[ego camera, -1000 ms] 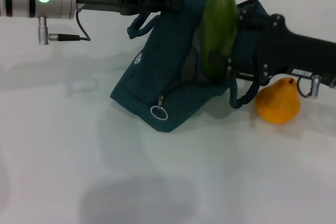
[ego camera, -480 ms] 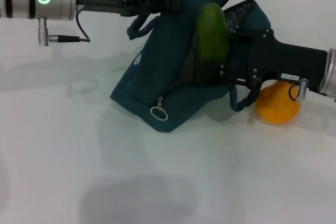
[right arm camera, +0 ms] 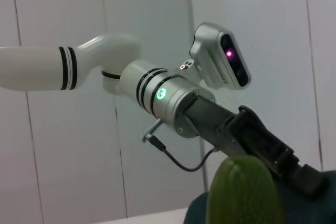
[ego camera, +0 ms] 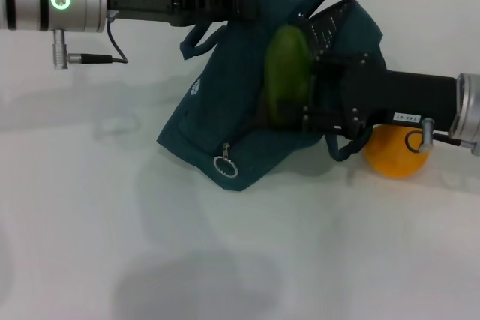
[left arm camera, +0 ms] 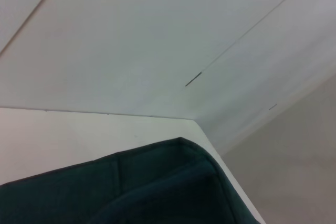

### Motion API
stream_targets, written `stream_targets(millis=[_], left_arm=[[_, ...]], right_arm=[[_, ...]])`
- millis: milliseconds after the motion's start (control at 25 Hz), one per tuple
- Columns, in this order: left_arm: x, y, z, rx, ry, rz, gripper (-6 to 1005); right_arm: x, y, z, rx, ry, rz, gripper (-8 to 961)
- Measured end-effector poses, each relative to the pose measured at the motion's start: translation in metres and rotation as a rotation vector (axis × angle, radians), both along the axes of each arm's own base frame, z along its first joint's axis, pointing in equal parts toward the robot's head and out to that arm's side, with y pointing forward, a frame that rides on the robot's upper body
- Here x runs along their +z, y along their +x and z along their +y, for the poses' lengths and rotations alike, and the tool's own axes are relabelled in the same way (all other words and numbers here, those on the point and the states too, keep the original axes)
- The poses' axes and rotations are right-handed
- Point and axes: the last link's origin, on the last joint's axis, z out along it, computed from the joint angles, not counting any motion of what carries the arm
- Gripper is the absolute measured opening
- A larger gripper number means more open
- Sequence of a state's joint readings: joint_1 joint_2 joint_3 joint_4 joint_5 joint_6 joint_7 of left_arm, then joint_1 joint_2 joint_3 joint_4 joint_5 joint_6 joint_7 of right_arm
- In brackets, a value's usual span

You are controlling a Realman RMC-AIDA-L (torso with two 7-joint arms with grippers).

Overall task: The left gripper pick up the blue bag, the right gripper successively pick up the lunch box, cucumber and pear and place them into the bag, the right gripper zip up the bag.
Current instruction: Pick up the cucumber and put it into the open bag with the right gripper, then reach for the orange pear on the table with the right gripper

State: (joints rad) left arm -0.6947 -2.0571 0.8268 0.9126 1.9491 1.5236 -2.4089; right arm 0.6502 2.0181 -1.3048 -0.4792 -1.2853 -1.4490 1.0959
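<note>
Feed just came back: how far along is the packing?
The left gripper holds the bag up by its top. The right gripper holds the cucumber at the bag's mouth. The pear is on the table. Lunch box not visible. Zip not yet closed.

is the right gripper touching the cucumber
Touching: the head view shows the right gripper clamped on the upright cucumber at the blue bag.

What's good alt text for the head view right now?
The right gripper holds the cucumber upright at the mouth of the blue bag, which the left gripper holds up by its top edge. The pear sits on the white table behind the right arm, and no lunch box shows.
</note>
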Motion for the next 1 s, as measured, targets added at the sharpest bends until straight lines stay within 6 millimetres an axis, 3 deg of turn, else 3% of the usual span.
stream_targets(millis=[400, 680, 1000], left_arm=[[0.000, 0.000, 0.000, -0.002, -0.001, 0.001, 61], [0.000, -0.001, -0.001, -0.002, -0.003, -0.001, 61], [0.000, -0.005, -0.004, 0.007, -0.007, -0.004, 61]], right_arm=[[0.009, 0.009, -0.002, -0.050, 0.012, 0.019, 674], [0.007, 0.010, -0.001, -0.109, -0.085, -0.037, 675], [0.036, 0.023, 0.000, -0.171, 0.009, 0.037, 674]])
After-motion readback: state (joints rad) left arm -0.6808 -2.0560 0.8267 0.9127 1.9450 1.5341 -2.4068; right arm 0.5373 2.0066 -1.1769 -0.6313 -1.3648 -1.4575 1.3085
